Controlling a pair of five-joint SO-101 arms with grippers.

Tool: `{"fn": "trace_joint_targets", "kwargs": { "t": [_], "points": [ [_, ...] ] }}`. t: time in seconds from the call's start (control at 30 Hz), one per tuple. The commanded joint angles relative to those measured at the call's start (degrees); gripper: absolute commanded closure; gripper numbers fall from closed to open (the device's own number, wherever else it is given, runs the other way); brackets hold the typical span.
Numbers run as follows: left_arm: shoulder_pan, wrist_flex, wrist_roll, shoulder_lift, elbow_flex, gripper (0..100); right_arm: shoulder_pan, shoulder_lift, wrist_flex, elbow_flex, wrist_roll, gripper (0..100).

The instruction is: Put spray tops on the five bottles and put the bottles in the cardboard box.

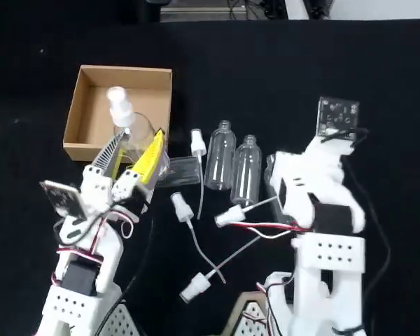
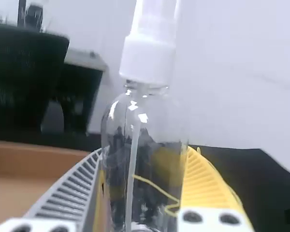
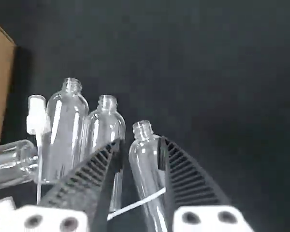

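My left gripper (image 1: 136, 140) (image 2: 140, 159), with one grey and one yellow finger, is shut on a clear bottle (image 2: 140, 183) that carries a white spray top (image 1: 117, 103) (image 2: 150, 53). It holds the bottle upright over the near edge of the cardboard box (image 1: 91, 84). My right gripper (image 3: 140, 145) has its black fingers closed against an uncapped bottle (image 3: 146, 159) (image 1: 270, 171) lying on the table. Two more open bottles (image 1: 220, 154) (image 1: 246, 169) lie side by side, and another (image 1: 182, 170) lies crosswise by the box. Loose spray tops (image 1: 197, 143) (image 1: 180, 205) (image 1: 227, 217) rest nearby.
Another spray top (image 1: 196, 285) with its long tube lies near the front between the arm bases. A black cloth (image 1: 301, 63) covers the table. The box's brown wall (image 3: 0, 77) appears beyond the lying bottles in the right wrist view.
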Motion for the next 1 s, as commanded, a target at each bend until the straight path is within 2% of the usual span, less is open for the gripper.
{"fn": "trace_joint_targets", "kwargs": {
  "t": [0.0,0.1,0.37,0.5,0.73,0.87,0.97],
  "points": [
    [2.42,0.18,2.55,4.75,1.45,96,0.88,-0.92,-5.27,2.42,-1.14,90.0],
    [5.49,-2.55,2.64,10.99,1.54,96,0.88,-0.92,-6.51,4.35,-1.14,90.0],
    [8.13,-22.42,2.73,28.84,1.45,96,0.97,-0.92,-8.09,7.25,-1.14,90.0],
    [10.24,-26.99,2.81,36.40,1.01,96,1.14,-0.92,-8.09,7.52,-1.14,90.0],
    [9.89,-31.56,2.37,46.77,0.57,96,4.04,-0.92,-8.09,7.78,-1.14,90.0],
    [9.89,-38.33,2.29,50.90,0.57,96,4.04,-0.92,-8.09,7.78,-1.14,90.0],
    [9.89,-41.93,-2.29,53.36,0.40,96,4.04,-0.92,-8.09,7.78,-1.14,90.0]
  ]
}}
